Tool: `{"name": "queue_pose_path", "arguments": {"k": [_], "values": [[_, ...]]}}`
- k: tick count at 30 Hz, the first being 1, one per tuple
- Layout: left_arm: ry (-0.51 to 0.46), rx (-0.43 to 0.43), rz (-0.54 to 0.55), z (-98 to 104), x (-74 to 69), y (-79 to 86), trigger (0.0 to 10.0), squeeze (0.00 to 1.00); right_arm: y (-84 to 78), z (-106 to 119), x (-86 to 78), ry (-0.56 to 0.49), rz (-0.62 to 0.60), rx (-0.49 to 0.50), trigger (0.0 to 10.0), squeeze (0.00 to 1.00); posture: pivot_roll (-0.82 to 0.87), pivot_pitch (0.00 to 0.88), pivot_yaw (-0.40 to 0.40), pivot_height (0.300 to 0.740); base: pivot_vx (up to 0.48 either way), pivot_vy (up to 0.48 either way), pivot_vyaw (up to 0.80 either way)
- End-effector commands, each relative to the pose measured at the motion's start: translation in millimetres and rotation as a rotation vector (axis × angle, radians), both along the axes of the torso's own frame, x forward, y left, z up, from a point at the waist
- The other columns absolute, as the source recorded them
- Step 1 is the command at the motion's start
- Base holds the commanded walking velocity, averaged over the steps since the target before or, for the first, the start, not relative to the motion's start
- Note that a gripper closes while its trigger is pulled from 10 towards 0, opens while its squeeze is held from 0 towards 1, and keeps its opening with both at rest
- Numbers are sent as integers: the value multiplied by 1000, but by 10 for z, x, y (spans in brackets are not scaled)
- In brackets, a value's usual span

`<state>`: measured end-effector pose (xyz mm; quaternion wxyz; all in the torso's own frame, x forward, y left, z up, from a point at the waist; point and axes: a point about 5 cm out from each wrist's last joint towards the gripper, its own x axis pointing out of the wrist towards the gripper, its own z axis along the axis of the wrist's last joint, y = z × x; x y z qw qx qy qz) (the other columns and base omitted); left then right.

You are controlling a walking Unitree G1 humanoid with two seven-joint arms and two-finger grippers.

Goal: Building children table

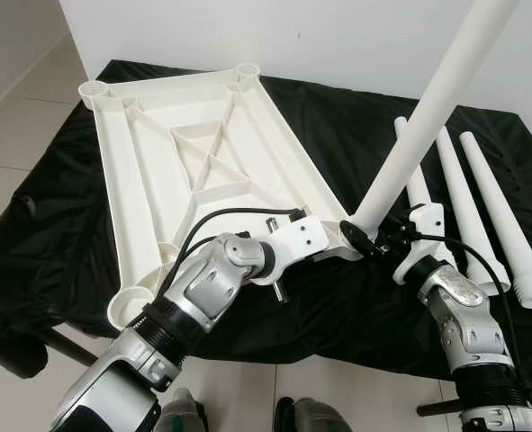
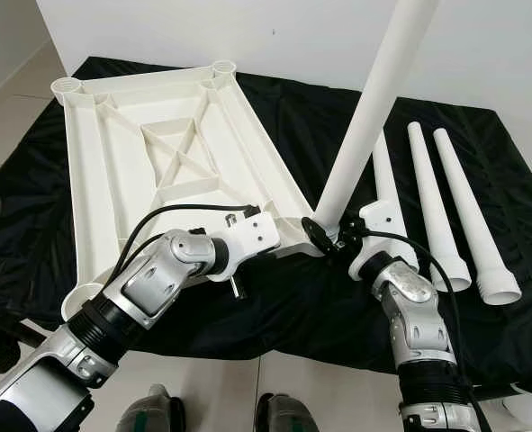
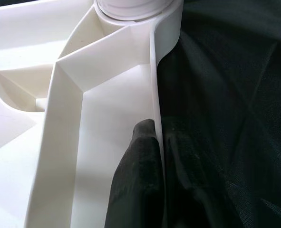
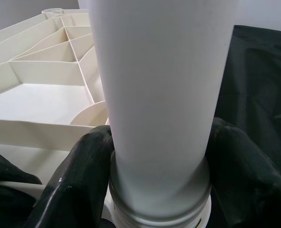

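leg (image 1: 428,117) being seated in the socket at the near right corner of the upturned tabletop (image 1: 157,171), right gripper (image 4: 154,190) clamped round its base, left gripper (image 3: 152,156) pinching the rim; next, probably twisting it home, keeping it straight.

A thick white table leg (image 4: 161,95) rises straight up the middle, smooth and round. The right gripper (image 4: 159,190) clasps it low down: one black finger (image 4: 76,185) presses against one side and the other finger (image 4: 242,175) against the opposite side, both touching the plastic. Just below the fingers the leg ends in a ringed, threaded collar (image 4: 159,211). Behind it lies the white tabletop (image 4: 40,90), underside up, its thin ribs crossing into triangular and boxy cells. A black cloth (image 4: 259,76) lies rumpled beside the leg, opposite the tabletop.
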<state>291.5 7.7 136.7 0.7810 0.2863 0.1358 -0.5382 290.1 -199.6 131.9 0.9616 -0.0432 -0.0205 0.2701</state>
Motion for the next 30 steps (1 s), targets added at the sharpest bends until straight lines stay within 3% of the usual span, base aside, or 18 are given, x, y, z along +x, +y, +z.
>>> {"name": "queue_pose_path", "arguments": {"k": [1,11,14,17,20,30], "values": [[-8,49,26,-86,9,30,10000,0,23,-9,9,2,-9,16,10000,0,-52,42,-40,740,0,0,0],[-9,48,24,-87,4,32,10000,0,198,-9,-7,-15,-105,104,10000,0,-51,41,-43,740,0,0,0],[-7,48,22,-88,-3,33,10000,0,360,31,-11,-35,-176,190,10000,0,-49,42,-42,740,0,0,0],[-6,48,22,-87,-4,35,10000,0,399,44,-10,-42,-197,205,10000,0,-48,45,-41,740,0,0,0],[-5,49,22,-89,-9,39,10000,0,539,57,-4,-41,-277,253,10000,0,-47,47,-40,740,0,0,0],[-4,46,23,-88,-16,41,10000,0,794,59,-7,-6,-427,292,10000,0,-42,52,-46,740,0,0,0]]}}
